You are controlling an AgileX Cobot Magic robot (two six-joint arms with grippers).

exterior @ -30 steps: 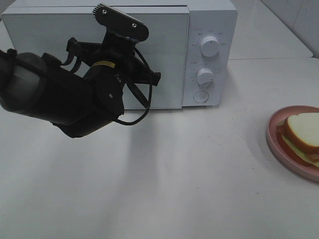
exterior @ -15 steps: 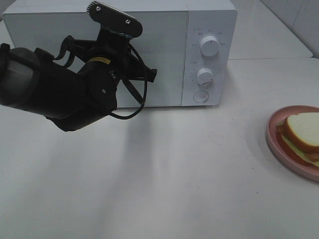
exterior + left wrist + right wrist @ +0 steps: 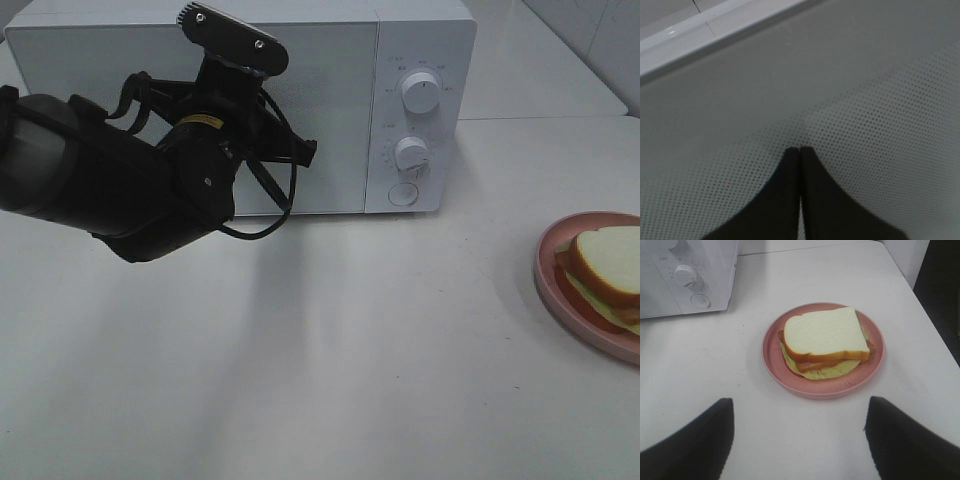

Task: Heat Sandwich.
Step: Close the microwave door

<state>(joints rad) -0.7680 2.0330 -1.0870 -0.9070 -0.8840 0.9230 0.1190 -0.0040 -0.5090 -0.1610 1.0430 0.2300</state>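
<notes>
The sandwich [image 3: 608,265] has white bread, an orange-brown crust and a pale filling. It lies on a round pink plate [image 3: 547,288] at the right edge of the table. In the right wrist view the sandwich [image 3: 825,337] sits on the plate [image 3: 771,352] just ahead of my right gripper [image 3: 799,407], which is open and empty with its fingers wide apart. The white microwave [image 3: 425,40] stands at the back with its door closed. My left gripper [image 3: 308,152] is shut and empty. In the left wrist view its tips [image 3: 800,149] are close to the dotted door window [image 3: 880,125].
The microwave's control panel has two knobs [image 3: 421,92] [image 3: 411,153] and a round button [image 3: 402,194] to the right of the door. The panel also shows in the right wrist view [image 3: 687,277]. The table's right edge [image 3: 935,340] runs close past the plate.
My left arm has moved a little up and to the left in front of the microwave door, then held nearly still. The plate and sandwich have not moved.
</notes>
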